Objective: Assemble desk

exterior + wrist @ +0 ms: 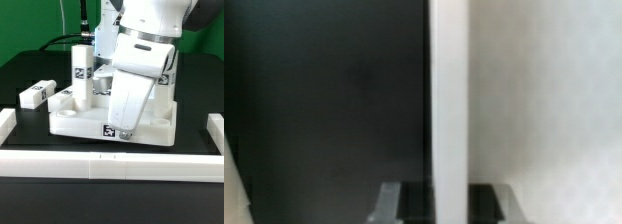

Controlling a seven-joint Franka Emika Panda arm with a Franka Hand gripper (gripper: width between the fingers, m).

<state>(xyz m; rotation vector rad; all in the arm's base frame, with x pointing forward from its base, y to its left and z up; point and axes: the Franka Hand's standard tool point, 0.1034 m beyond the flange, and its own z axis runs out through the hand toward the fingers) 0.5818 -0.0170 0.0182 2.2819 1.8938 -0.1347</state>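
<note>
The white tray-like tabletop [150, 122] lies on the black table, with a tag on its front wall. One leg block [82, 66] stands upright at its far corner on the exterior view's left. Another leg block [35, 94] lies loose on the table further left. My gripper [124, 124] reaches down at the tabletop's front, a silver fingertip showing below the white hand, beside the tag. In the wrist view my gripper [445, 205] is shut on a thin white edge [446, 90], seemingly the tabletop's rim. Dark table lies on one side of it and a white surface [553, 100] on the other.
Long white border rails run along the front [110, 166] and at both sides [8, 122] [214, 130] of the work area. A green backdrop stands behind the table. The arm's body hides the tabletop's middle; at its far right another leg block stands upright.
</note>
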